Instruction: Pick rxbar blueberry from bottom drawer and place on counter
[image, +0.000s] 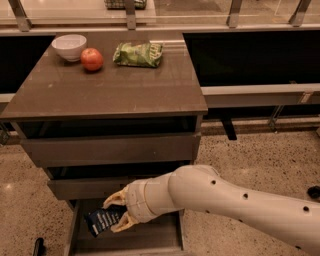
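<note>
Camera view: gripper (114, 214), at lower left of frame, is clamping its jaws on the rxbar blueberry (101, 220) over the open bottom drawer (150, 241). The bar's long axis is slanting down-left, and the tabletop (110, 92) is lying directly above.

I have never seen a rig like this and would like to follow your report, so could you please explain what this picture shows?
A single camera looks down at a three-drawer cabinet from the front; where it is mounted is unknown. The thick cream-white tube entering from the right is the robot's one arm. At its end is a two-finger gripper, reaching into the open, lowest grey-brown wooden drawer and closed on a small flat dark blue-black wrapped bar with white print. On the cabinet's dark brown glossy counter, near the far edge, sit a round white bowl, a red apple and a crinkly green chip bag.
</note>
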